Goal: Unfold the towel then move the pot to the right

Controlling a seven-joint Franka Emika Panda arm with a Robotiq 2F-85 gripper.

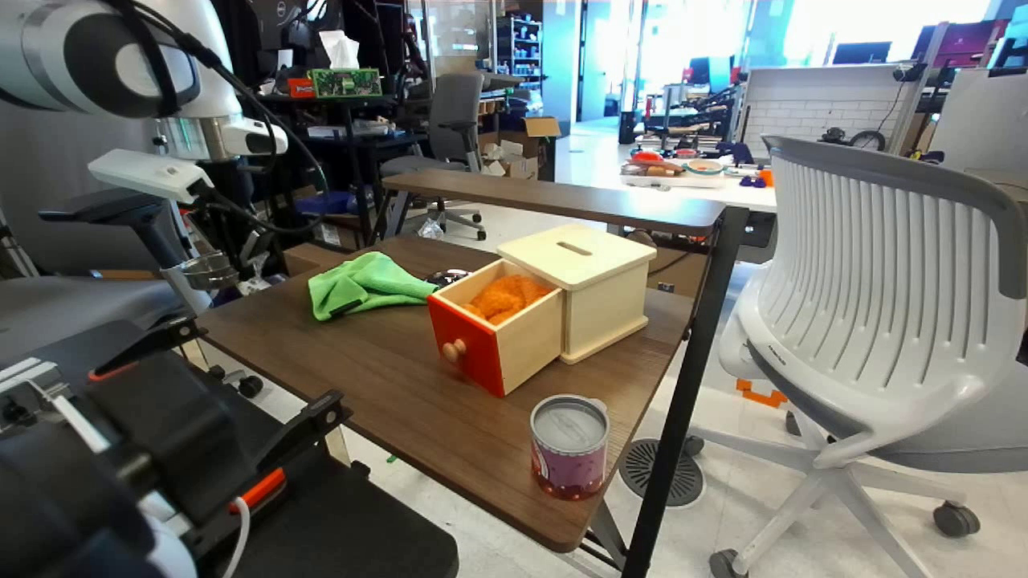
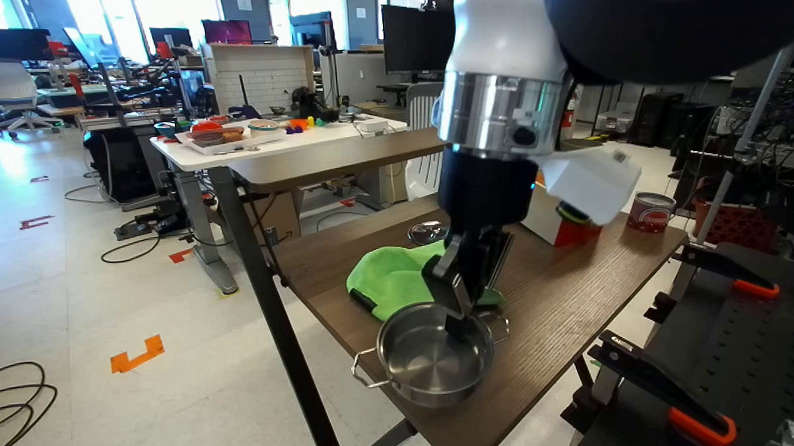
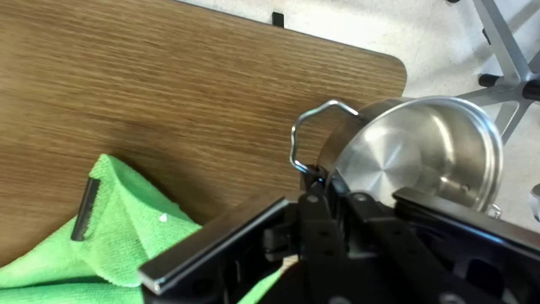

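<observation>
In an exterior view the table (image 1: pixel 377 345) stretches from its left end to a near right corner, with the robot arm (image 1: pixel 104 56) reaching in over the far left. A pale wooden box (image 1: pixel 614 309) stands on the right half, its red-fronted drawer (image 1: pixel 486 360) pulled out toward the near left. The green towel (image 1: pixel 373 281) lies left of the box, bunched and doubled over itself, so I judge the unfolding not finished. The pot (image 1: pixel 210 273) is left of the towel, at the table's left end and apparently lifted; its height over the wood is hard to tell. The gripper (image 3: pixel 325 183) is clamped on the pot's wall, one finger inside the rim and one outside, beside a wire handle (image 3: pixel 293 135).

What the coming move turns on is that the pot's body lies left of the fingers, while the pinched rim and that handle sit on the towel's side. The line through both handles seems to run roughly along the table. Taking right as toward the box, the grip would lead and the pot trail, with the towel in the way; it probably calls for clearance above the cloth. Held by one edge, the pot may tip or swivel.
</observation>
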